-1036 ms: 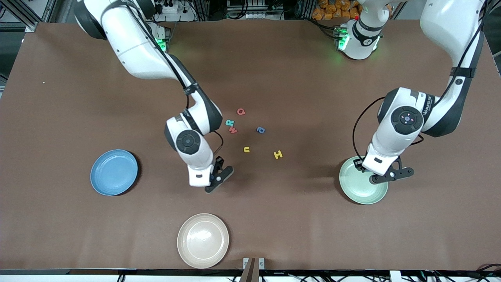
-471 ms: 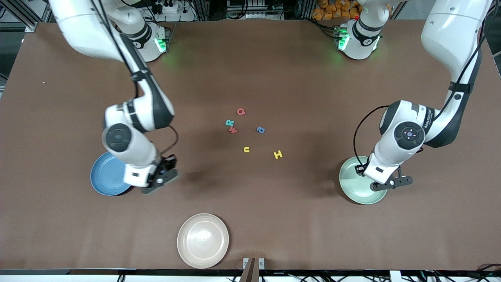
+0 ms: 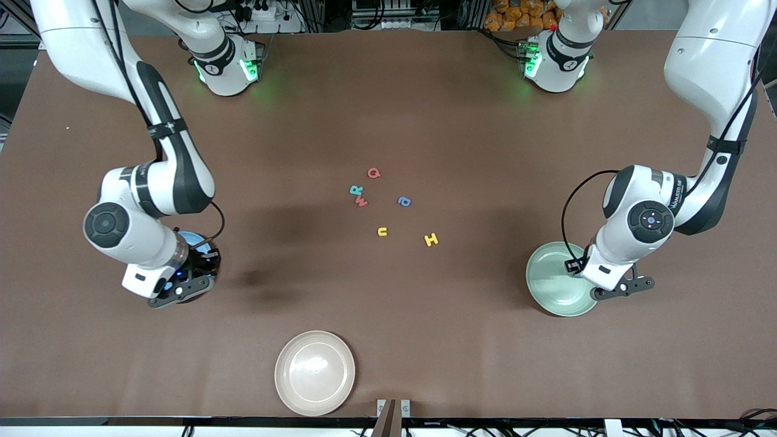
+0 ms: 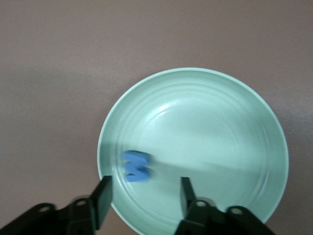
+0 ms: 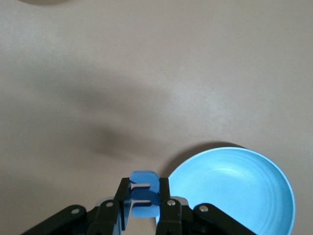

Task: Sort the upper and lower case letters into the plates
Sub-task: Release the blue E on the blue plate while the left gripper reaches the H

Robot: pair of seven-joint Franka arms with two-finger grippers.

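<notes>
Now right gripper (image 5: 143, 200) around blue letter (image 5: 144, 194)

Two white Franka arms with black joints and black two-finger grippers.
Left arm (image 3: 704, 79): glossy white shells, dark joint bands, round black wrist cap with a small lit dot, white lettering on the forearm, a black cable looping to the left gripper (image 3: 625, 287). Right arm (image 3: 152, 182): same build, plain cap, black cable running to the right gripper (image 3: 182, 291). Both bases glow green.
</notes>
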